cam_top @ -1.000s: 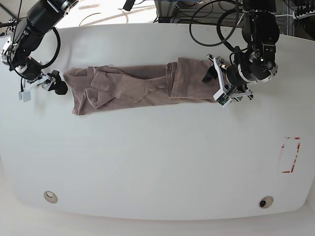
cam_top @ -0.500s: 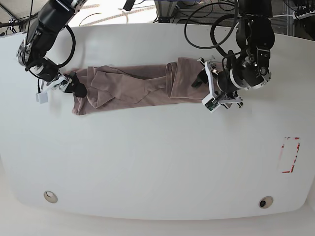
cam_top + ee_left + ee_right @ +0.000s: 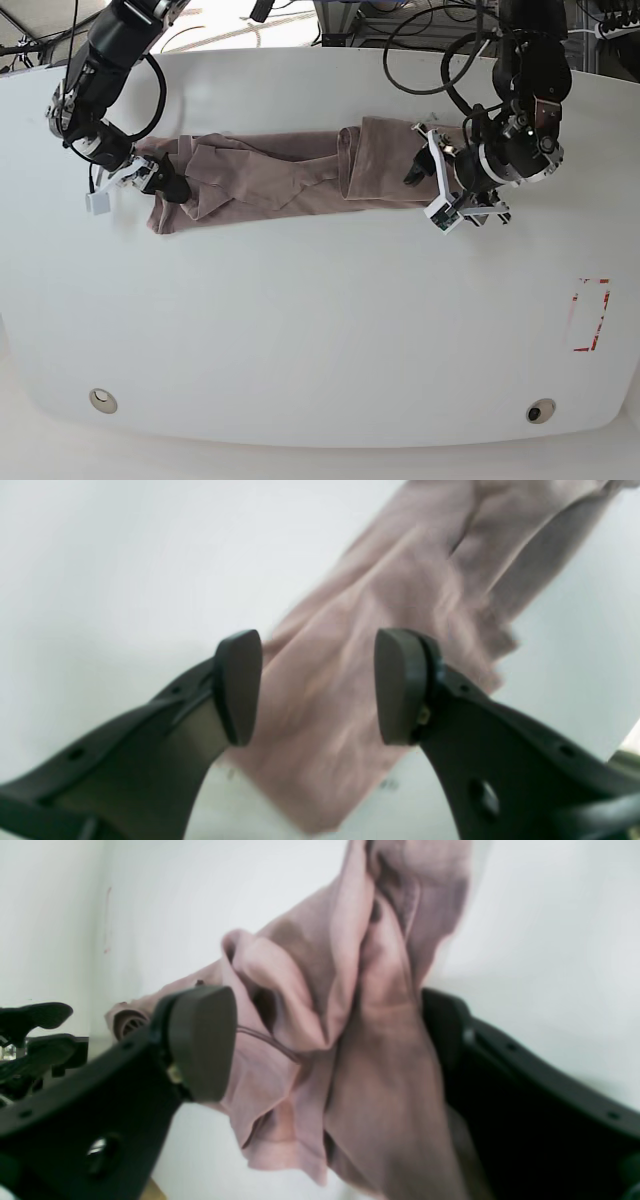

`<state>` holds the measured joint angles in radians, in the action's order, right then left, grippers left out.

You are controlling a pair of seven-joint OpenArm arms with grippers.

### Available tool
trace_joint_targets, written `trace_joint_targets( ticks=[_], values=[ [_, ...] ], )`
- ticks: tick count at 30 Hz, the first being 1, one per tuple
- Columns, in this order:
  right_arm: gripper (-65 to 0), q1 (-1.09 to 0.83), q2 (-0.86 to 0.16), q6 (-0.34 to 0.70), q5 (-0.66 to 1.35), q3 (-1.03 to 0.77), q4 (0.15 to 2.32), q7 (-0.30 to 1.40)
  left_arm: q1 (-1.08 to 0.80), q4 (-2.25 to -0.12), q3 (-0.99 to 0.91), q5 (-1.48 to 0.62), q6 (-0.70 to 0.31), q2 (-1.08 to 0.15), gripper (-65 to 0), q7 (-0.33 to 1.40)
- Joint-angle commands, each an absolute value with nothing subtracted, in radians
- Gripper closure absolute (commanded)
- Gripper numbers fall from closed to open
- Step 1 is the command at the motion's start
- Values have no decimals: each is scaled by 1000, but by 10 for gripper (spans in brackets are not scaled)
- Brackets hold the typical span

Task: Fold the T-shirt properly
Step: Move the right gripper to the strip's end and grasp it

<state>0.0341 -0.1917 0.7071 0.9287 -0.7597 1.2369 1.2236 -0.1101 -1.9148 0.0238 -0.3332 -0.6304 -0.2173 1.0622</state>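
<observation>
- The right gripper (image 3: 150, 180) has moved from beside the T-shirt (image 3: 280, 175) onto its left end; its jaws are standing wide apart around bunched cloth, not yet clamped.
- The left gripper (image 3: 425, 180) is hovering with jaws apart over the right end.
- The T-shirt is lying as a long band across the far part of the white table (image 3: 320, 330), so both ends are ready for grasping.

The mauve-pink T-shirt (image 3: 285, 175) lies on the white table as a long, wrinkled, partly folded strip.
</observation>
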Motion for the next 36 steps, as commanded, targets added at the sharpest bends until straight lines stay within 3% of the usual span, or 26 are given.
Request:
trace_joint_targets(
  ticks=[1,7,10,13,15,18,36],
  values=[
    [-509,38,-189,698,892,-705,1245,1250,-127,-1928,-31,-344,-693,-237,-332,1047],
    [-487,31,-183,698,874,-648,1288,1196,-159,-1863,-202,-338,-698,-189,-332,1046],
    [-317,33,-183,698,872,-638,1288,1191,-151,-1788,-216,-340,-698,-185,-329,1043],
    [-89,35,-185,698,872,-631,1293,1159,-105,-1709,-214,-341,-698,-177,-250,1043],
    [0,35,-189,698,874,-631,1293,1161,-94,-1662,-222,-340,-698,-156,-178,1043],
    [0,33,-193,698,874,-631,1296,1159,-59,-1589,-245,-340,-698,-143,-106,1043],
    [0,-140,-183,647,880,-611,1972,1247,-77,-1587,-249,-340,-698,-142,-108,1049]
  ],
)
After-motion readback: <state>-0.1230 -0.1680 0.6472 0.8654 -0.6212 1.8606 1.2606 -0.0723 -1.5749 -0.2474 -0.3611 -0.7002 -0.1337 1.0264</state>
